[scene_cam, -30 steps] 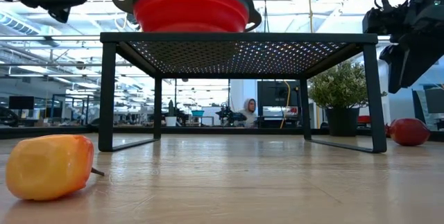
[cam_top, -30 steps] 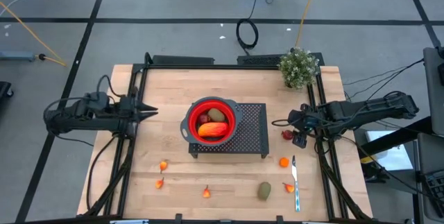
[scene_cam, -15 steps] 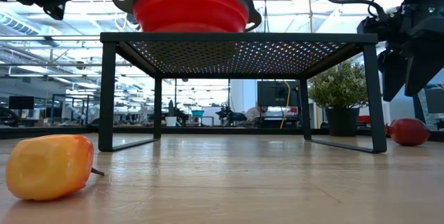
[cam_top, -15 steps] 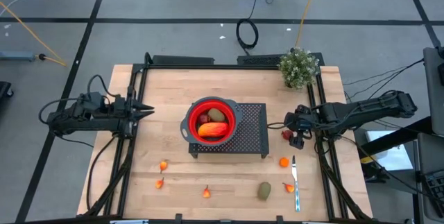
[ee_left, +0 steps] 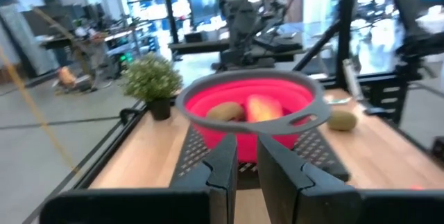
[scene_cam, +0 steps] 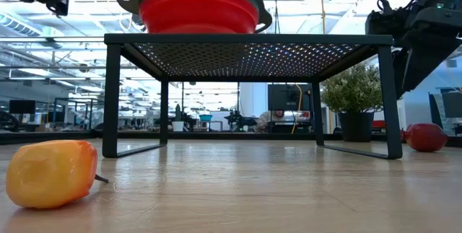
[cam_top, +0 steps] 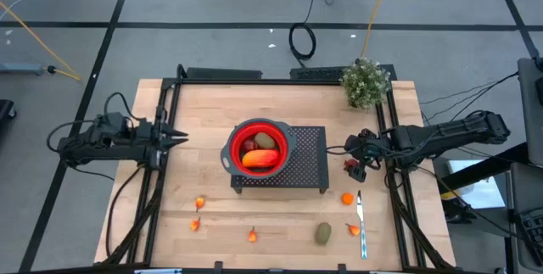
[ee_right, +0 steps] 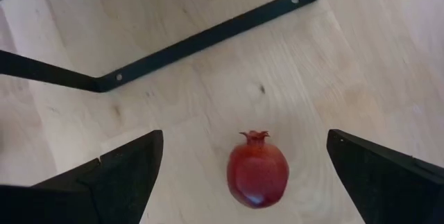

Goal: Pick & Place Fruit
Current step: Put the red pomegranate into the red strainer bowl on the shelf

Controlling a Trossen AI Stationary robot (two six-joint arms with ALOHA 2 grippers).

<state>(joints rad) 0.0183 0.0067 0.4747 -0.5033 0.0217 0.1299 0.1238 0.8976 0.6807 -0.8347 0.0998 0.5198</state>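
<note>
A dark red round fruit [ee_right: 257, 172] lies on the table right of the black rack; it also shows in the high view [cam_top: 348, 165] and the low view [scene_cam: 426, 137]. My right gripper [ee_right: 246, 182] hovers over it, open, one finger on either side, touching nothing. A red bowl [cam_top: 257, 147] stands on the rack [cam_top: 307, 159]. It holds a long orange piece [cam_top: 261, 159] and a brownish-green oval [cam_top: 265, 141]. My left gripper [cam_top: 181, 136] waits slightly open and empty at the table's left, pointing at the bowl.
Near the front edge lie an orange ball [cam_top: 347, 198], a brownish-green oval [cam_top: 323, 234], several small orange bits [cam_top: 199, 203] and a silver utensil with a light-blue handle [cam_top: 361, 223]. A potted plant [cam_top: 366, 81] stands at the far right corner.
My right gripper has moved toward the table's left, in over the dark red fruit, still open. My left gripper has stayed about where it was. The fruit has not moved.
</note>
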